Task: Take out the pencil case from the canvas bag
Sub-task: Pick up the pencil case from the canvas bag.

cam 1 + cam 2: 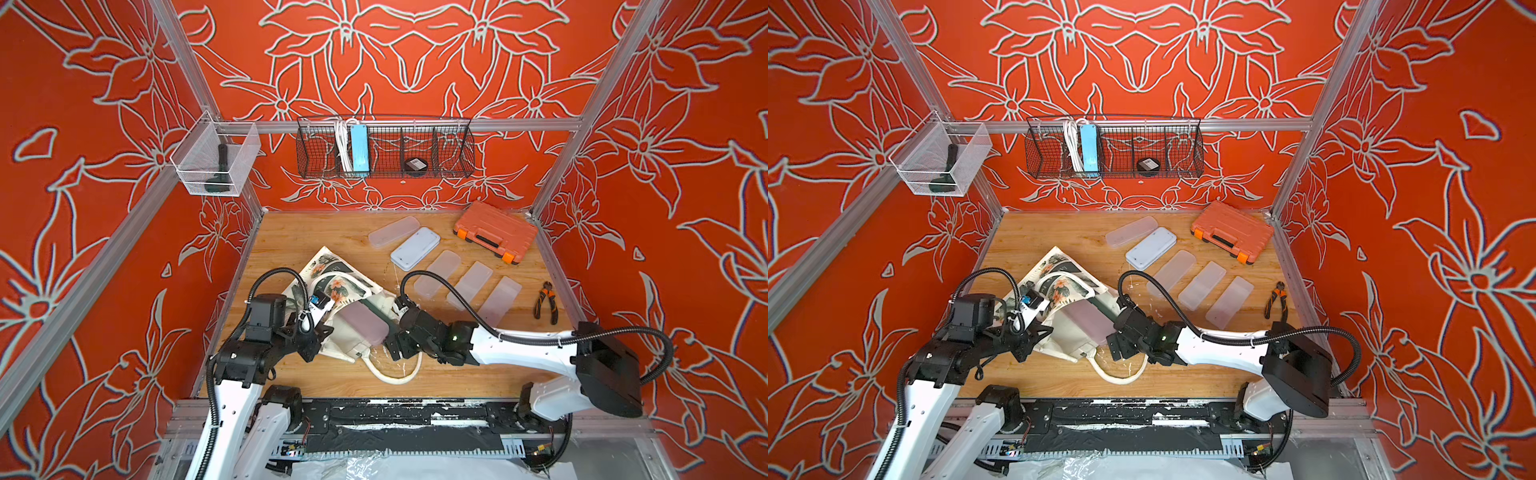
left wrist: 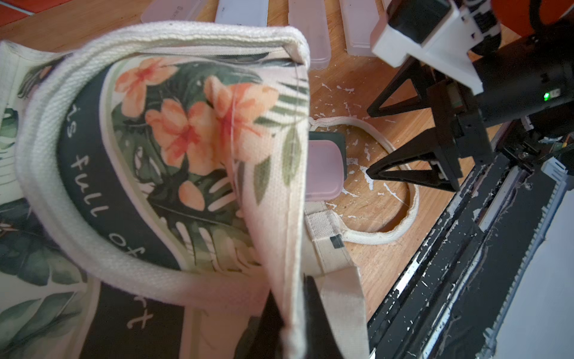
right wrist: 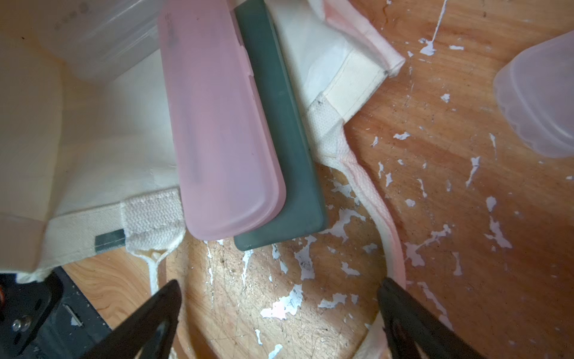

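The canvas bag (image 1: 332, 291) (image 1: 1059, 291) lies on its side on the wooden table, its mouth facing the right arm. My left gripper (image 2: 292, 314) (image 1: 311, 343) is shut on the cloth edge of the bag's upper side (image 2: 186, 155) and holds the mouth up. A pink translucent pencil case (image 3: 223, 124) (image 2: 323, 171) (image 1: 363, 328) sticks halfway out of the mouth, lying on a dark green case (image 3: 289, 155). My right gripper (image 3: 279, 286) (image 2: 369, 141) (image 1: 392, 345) is open just in front of their ends, touching neither, with bare table between its fingers.
The bag's lower handle (image 1: 395, 374) (image 3: 382, 217) loops on the table under the right gripper. Several frosted cases (image 1: 471, 284) and a white one (image 1: 415, 249) lie behind, with an orange tool case (image 1: 494, 232) and pliers (image 1: 546, 301) at right.
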